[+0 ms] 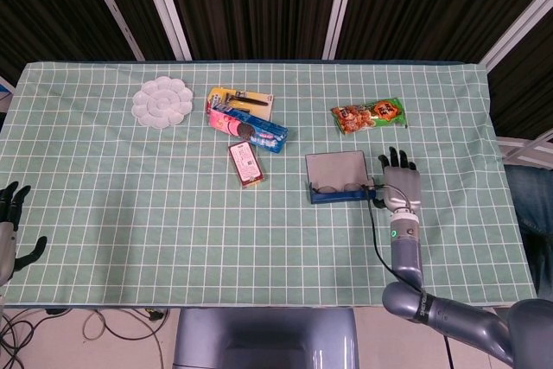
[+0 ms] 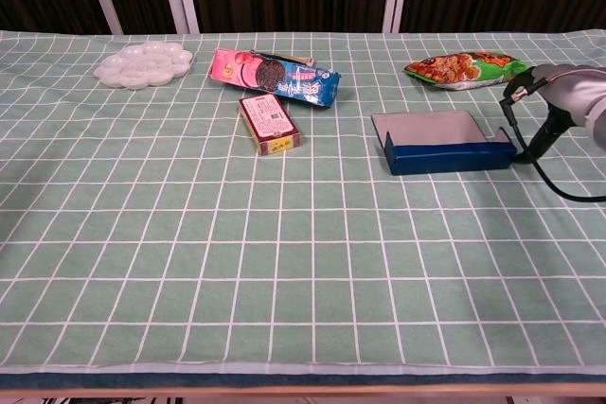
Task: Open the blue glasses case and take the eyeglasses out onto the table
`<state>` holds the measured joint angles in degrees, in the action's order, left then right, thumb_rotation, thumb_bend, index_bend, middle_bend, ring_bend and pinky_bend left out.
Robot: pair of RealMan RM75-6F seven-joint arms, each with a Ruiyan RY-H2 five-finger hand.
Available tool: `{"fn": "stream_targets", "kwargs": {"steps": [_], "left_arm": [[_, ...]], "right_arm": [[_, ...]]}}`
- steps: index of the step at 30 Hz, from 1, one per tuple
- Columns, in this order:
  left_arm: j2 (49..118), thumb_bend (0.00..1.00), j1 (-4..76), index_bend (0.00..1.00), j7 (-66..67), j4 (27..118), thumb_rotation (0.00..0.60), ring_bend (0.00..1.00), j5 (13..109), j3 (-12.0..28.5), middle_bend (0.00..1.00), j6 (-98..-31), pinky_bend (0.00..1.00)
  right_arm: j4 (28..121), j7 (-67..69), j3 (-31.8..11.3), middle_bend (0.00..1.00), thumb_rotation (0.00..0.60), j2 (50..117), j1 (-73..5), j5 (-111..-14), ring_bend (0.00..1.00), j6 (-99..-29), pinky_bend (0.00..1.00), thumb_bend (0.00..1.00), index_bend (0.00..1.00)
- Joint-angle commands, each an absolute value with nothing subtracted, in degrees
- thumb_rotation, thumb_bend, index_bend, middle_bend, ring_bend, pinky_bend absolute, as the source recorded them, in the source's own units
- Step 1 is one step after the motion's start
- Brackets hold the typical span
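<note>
The blue glasses case [image 1: 340,181] lies open on the right half of the table [image 1: 130,213], lid flat toward the far side, and the head view shows the eyeglasses [image 1: 340,187] resting in its front tray. The right hand [image 1: 399,183] sits at the case's right end, fingers stretched forward and apart, gripping nothing; whether it touches the case wall I cannot tell. The opening looks done, so the step in hand is the lift-out. To do it well, reach over the near wall, pinch the frame at its bridge or one rim, lift straight up so the case does not drag, and set it on bare cloth beside the case. The left hand [image 1: 12,229] rests idle at the table's left edge, fingers loosely apart, holding nothing.
</note>
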<state>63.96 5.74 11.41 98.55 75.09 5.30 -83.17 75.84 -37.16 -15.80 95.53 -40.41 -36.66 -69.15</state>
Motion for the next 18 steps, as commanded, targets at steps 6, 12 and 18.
{"fn": "stream_targets", "kwargs": {"steps": [6,12,18], "left_arm": [[63.97,0.30,5.75,0.05,11.49,98.60,0.600,0.00,74.98,5.33,0.00,-83.14,0.00],[64.00,0.30,5.72,0.05,11.56,98.59,0.600,0.00,74.91,5.37,0.00,-83.22,0.00],[63.99,0.30,5.71,0.05,11.58,98.60,0.600,0.00,74.77,5.43,0.00,-83.22,0.00]], "right_arm": [[74.86,-35.45,-17.42,0.07,0.600,96.36,-40.24,-36.92,0.00,-68.40,0.20,0.23,0.18],[73.45,-35.02,-18.90,0.07,0.600,97.15,-40.76,-36.11,0.00,-67.17,0.20,0.23,0.18],[72.01,-34.73,-20.13,0.07,0.600,97.94,-41.46,-35.60,0.00,-66.14,0.20,0.23,0.18]]}}
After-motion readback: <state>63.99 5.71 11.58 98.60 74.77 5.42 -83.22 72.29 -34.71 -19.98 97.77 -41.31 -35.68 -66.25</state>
